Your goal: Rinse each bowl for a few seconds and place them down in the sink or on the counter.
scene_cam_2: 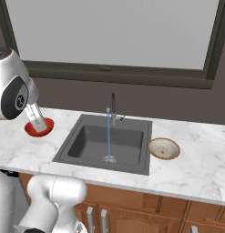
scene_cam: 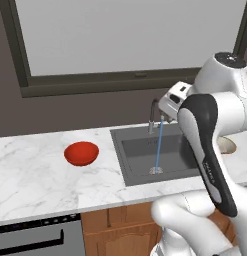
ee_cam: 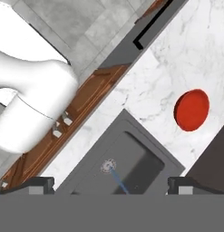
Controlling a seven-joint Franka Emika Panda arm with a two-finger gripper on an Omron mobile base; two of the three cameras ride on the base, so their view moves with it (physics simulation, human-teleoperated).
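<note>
Claw [ee_cam: 109,183] wide apart, holding nothing, high over the sink [ee_cam: 127,158]. Red bowl [ee_cam: 191,110] off to the side on the table [ee_cam: 145,95], nearer than cream bowl [scene_cam_2: 163,148].

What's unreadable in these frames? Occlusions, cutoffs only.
- Beige bowl, left base view: partly hidden behind the arm; about the right half shows.
- Red bowl, right base view: the gripper overlaps it, so contact or clearance can't be judged.
- Sink, hand view: near end cut by the bottom edge; faucet out of frame.
- Faucet, left base view: partly covered by the hand.
</note>
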